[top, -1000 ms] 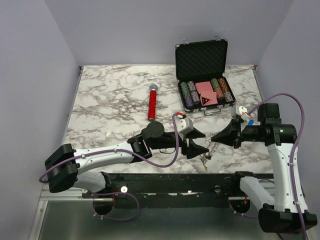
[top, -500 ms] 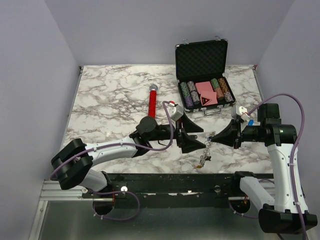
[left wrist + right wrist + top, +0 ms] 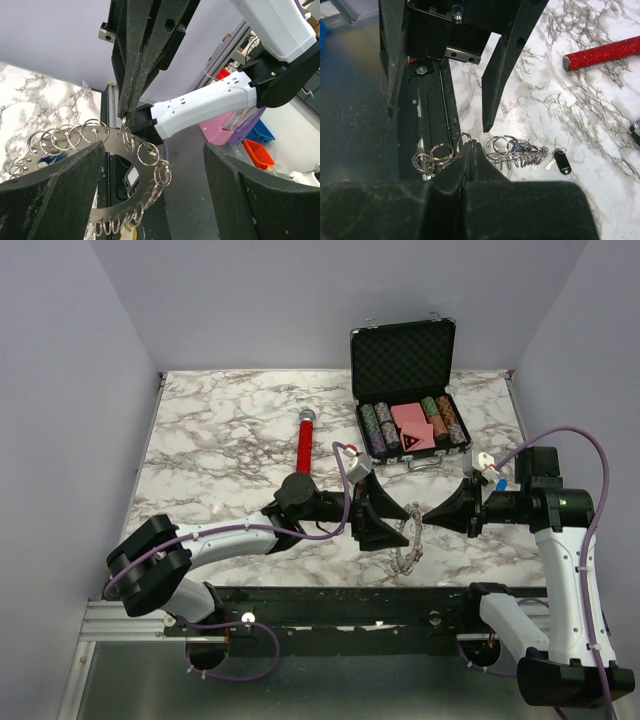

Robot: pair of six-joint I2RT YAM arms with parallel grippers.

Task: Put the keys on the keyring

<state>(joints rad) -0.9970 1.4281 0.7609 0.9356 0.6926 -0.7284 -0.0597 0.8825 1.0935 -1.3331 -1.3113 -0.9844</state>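
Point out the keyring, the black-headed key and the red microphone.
keyring (image 3: 408,540), top view, on its hanging chain of rings.
black-headed key (image 3: 563,163), right wrist view, on its black head.
red microphone (image 3: 303,452), top view, on the middle of its red handle.

Left end effector (image 3: 395,520) gapes wide (tips inward) opposite the right end effector (image 3: 428,516), pinched shut.

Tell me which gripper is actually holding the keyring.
The right gripper: its jaws are shut on one loop of the keyring, which hangs from them. The left gripper is wide open next to it, gripping nothing.
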